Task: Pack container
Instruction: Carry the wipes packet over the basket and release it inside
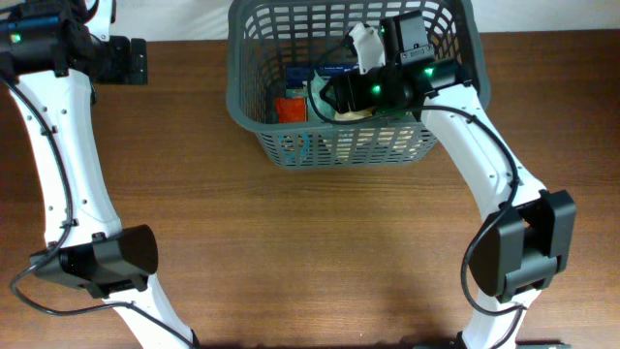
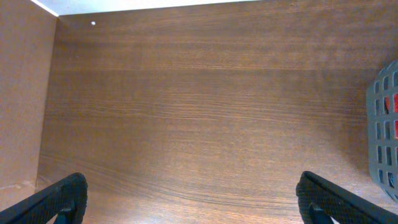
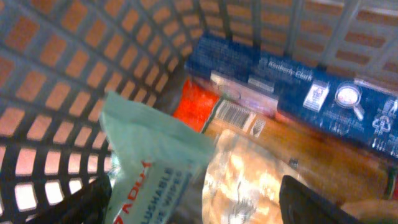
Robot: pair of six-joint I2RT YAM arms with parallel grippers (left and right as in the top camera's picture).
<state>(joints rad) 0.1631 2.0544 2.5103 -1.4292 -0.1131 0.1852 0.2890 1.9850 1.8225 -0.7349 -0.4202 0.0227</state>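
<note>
The container (image 1: 341, 145) is a dark grey lattice basket at the back centre of the table. Its wall also shows in the right wrist view (image 3: 62, 68) and at the right edge of the left wrist view (image 2: 385, 130). My right gripper (image 1: 325, 97) reaches inside it with its fingers wide apart (image 3: 196, 202). A pale green wipes pack (image 3: 149, 162) and a shiny clear pack (image 3: 249, 180) lie between the fingers, and neither is gripped. My left gripper (image 1: 136, 60) is open and empty (image 2: 193, 199) over bare table at the far left.
Inside the basket lie a blue box (image 3: 323, 99) along the far wall and a red packet (image 3: 196, 102), which also shows in the overhead view (image 1: 290, 109). The wooden table (image 1: 310, 252) stretches in front of the basket.
</note>
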